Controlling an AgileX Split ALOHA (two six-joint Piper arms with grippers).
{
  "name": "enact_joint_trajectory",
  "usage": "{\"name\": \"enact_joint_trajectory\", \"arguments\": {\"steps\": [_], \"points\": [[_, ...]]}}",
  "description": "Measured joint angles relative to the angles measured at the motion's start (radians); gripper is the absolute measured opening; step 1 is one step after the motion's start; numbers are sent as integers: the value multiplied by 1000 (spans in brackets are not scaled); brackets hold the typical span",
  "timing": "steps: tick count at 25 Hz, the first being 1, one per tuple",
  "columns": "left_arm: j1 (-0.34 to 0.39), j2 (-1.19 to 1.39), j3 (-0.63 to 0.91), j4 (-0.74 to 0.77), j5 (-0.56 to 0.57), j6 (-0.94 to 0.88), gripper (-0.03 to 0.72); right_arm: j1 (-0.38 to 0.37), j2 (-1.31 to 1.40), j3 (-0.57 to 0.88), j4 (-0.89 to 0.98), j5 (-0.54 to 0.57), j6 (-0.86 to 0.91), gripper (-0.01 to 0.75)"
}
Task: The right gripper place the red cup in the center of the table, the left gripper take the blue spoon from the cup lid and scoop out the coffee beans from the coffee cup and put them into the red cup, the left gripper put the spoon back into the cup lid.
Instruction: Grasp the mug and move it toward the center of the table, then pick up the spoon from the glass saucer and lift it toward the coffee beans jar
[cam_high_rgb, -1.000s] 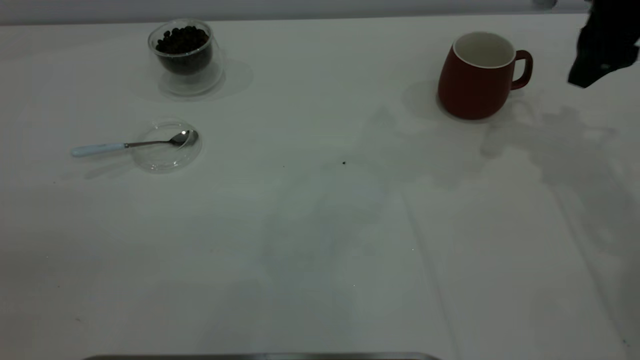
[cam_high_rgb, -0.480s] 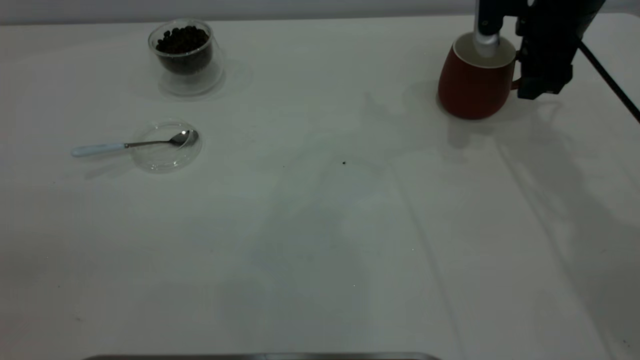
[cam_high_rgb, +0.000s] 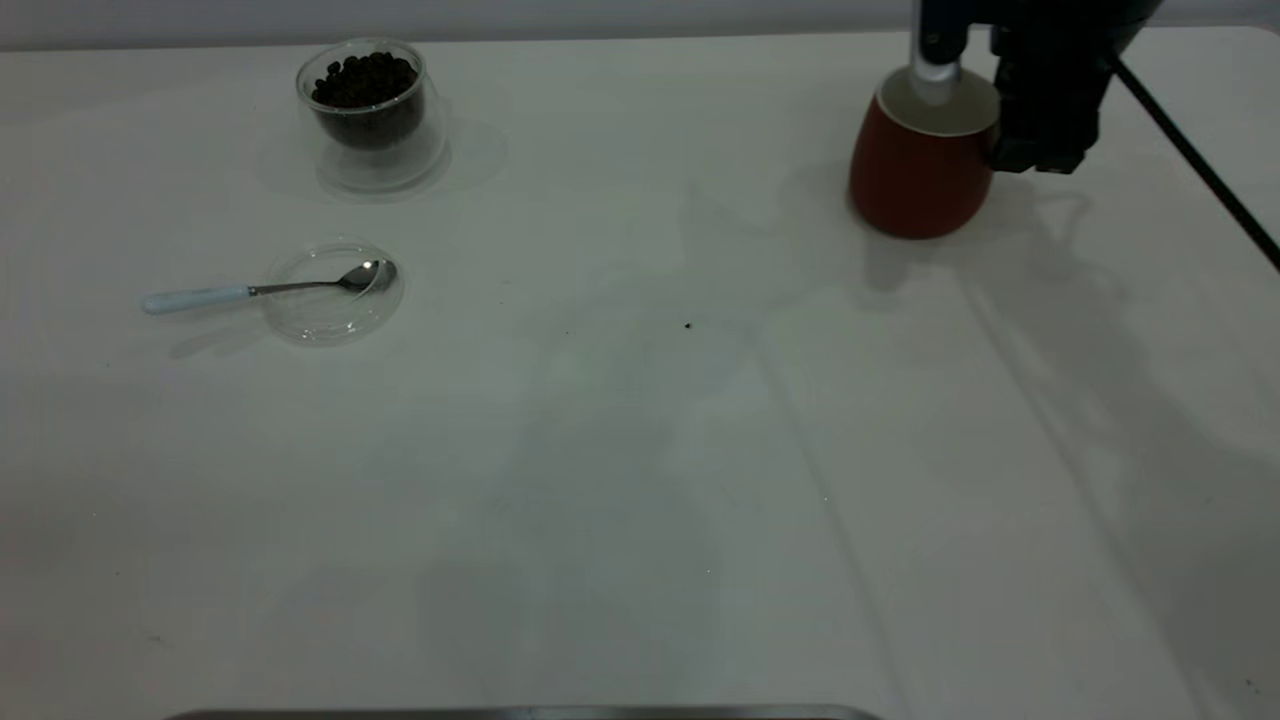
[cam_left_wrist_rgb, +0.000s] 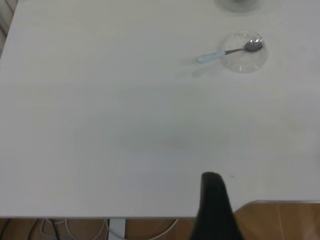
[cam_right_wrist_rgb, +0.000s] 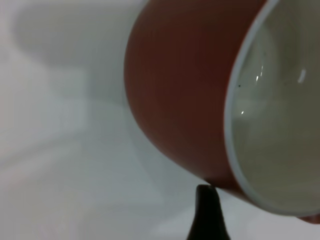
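Note:
The red cup (cam_high_rgb: 915, 180) stands at the far right of the table (cam_high_rgb: 640, 450). My right gripper (cam_high_rgb: 985, 110) is open over its wall by the handle, with one finger inside the rim and the black one outside. In the right wrist view the cup (cam_right_wrist_rgb: 185, 90) fills the frame above one black fingertip (cam_right_wrist_rgb: 206, 200). The coffee cup (cam_high_rgb: 372, 115) with coffee beans (cam_high_rgb: 365, 80) stands at the far left. The blue spoon (cam_high_rgb: 250, 291) lies with its bowl in the cup lid (cam_high_rgb: 330, 300). Spoon (cam_left_wrist_rgb: 227, 51) and lid (cam_left_wrist_rgb: 245, 60) also show in the left wrist view. My left gripper (cam_left_wrist_rgb: 212, 200) hangs at the table's edge, far from them.
A thin black cable (cam_high_rgb: 1200, 165) runs down from the right arm at the right edge. A dark speck (cam_high_rgb: 688, 325) lies near the table's middle. A grey rim (cam_high_rgb: 520, 713) lines the front edge. Wooden floor (cam_left_wrist_rgb: 280, 220) shows beyond the table edge.
My right gripper came in from the far right, reached the red cup and has shifted it a little to the left. Spoon, lid and coffee cup have not moved.

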Motion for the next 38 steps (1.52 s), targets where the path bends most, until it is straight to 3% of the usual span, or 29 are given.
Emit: {"name": "enact_joint_trajectory", "arguments": {"steps": [21,25,31,38], "points": [[0,0,0,0,0,0,586,292,1,0,136,-56,84,590],[0,0,0,0,0,0,586,321,-3,0,181,-34,130,590],[0,0,0,0,0,0,586,289,-185,0,199,140,284,590],[0,0,0,0,0,0,586,271,-501,0,167,542,561,590]]}}
